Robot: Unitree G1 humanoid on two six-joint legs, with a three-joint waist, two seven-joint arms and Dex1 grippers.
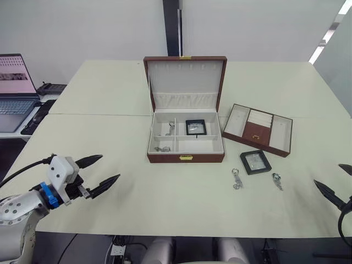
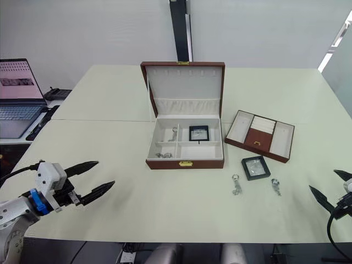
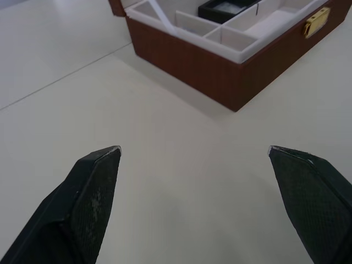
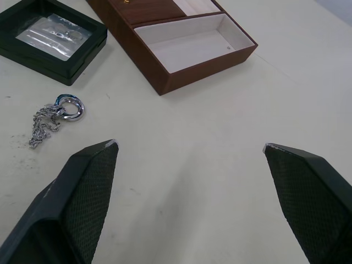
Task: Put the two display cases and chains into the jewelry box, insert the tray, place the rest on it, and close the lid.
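Right tool (image 1: pixel 336 184) cut by frame edge; laptop (image 1: pixel 14 91) cropped.

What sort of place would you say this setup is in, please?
Probably an office or lab workspace, not a home: two plain pale tables pushed together, an open laptop on a side desk, bare white walls, and the jewelry box laid out with its tray as if for a trial.

legible text: none.
laptop screen (image 1: pixel 15 74): content shown, too small to read.
jewelry box (image 1: pixel 186 157): no label or brand visible; plain gold clasp.
display case (image 4: pixel 52 38): no readable marking.
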